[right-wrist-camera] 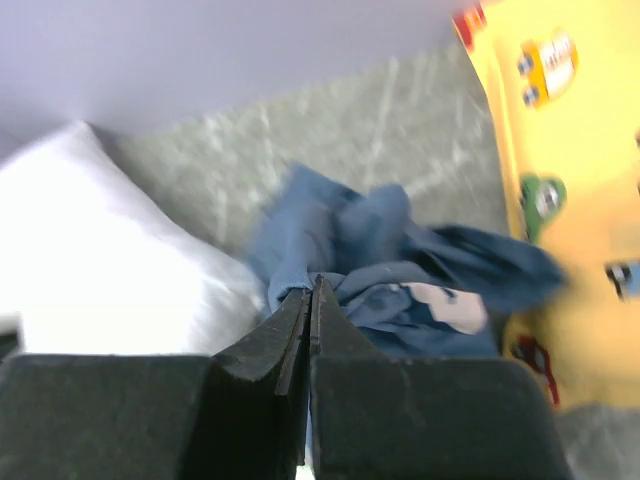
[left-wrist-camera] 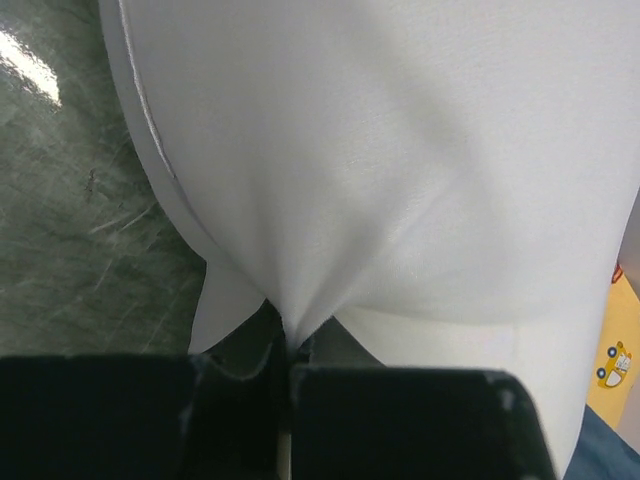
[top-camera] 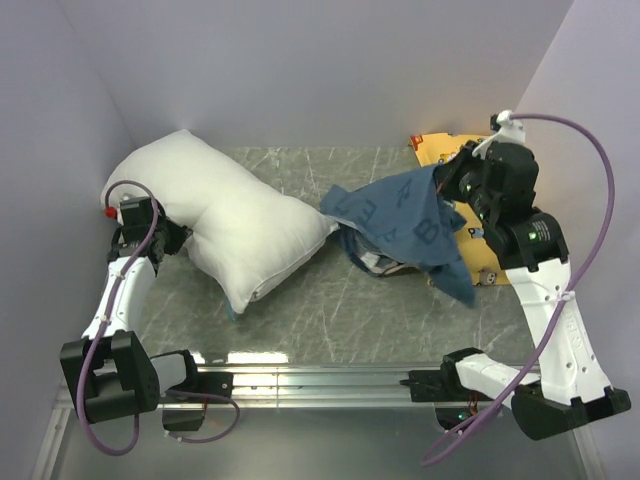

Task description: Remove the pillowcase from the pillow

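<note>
The dusty-blue fabric pillowcase [top-camera: 405, 215] is held bunched in the right tool [right-wrist-camera: 310, 290], just beside a corner of the plump white rectangular pillow [top-camera: 235, 225]. Were its hem caught there, the pillow could be dragged from the left tool [left-wrist-camera: 288, 350], which is clenched on a pinch of it. The pillow's long axis is laid across the tabletop [top-camera: 330, 300], far-left to near-centre.

A yellow car-print pillow [top-camera: 437, 150] lies at the far right corner of the grey-green marbled worktop [top-camera: 330, 300]. A metal rail [top-camera: 320, 381] runs along its near edge.
</note>
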`<state>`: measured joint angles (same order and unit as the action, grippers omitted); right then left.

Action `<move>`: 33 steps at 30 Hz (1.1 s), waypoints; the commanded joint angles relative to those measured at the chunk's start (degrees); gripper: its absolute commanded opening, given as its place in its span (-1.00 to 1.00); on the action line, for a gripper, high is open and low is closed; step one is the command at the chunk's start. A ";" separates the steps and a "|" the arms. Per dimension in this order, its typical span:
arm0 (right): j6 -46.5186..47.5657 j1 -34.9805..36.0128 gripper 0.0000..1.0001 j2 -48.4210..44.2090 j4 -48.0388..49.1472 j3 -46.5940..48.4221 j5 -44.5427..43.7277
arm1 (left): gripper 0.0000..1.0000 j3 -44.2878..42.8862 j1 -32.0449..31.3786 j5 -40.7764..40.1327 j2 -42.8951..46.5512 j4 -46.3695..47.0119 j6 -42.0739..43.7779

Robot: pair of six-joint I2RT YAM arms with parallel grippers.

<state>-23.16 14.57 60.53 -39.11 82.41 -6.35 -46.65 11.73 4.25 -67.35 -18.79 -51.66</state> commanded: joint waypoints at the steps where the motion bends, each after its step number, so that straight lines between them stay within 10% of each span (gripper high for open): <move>1: -0.84 -0.33 -1.00 4.05 0.35 7.31 0.90 | -0.99 -3.71 0.84 -1.18 1.26 2.18 2.70; 17: -1.45 -0.24 -1.00 26.92 5.01 29.39 -1.74 | -0.99 1.13 -3.29 2.69 8.90 -0.02 8.76; 28: -11.37 0.11 -1.00 17.51 33.28 -28.30 3.35 | -0.99 0.60 -3.29 4.27 10.05 0.15 7.27; 33: -12.53 0.64 -1.00 23.22 37.36 -35.04 6.08 | -0.99 0.77 -3.29 4.80 10.31 -0.11 7.62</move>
<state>-33.54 14.85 83.77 -10.72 47.18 -1.91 -44.05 8.36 7.79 -58.87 -22.04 -44.21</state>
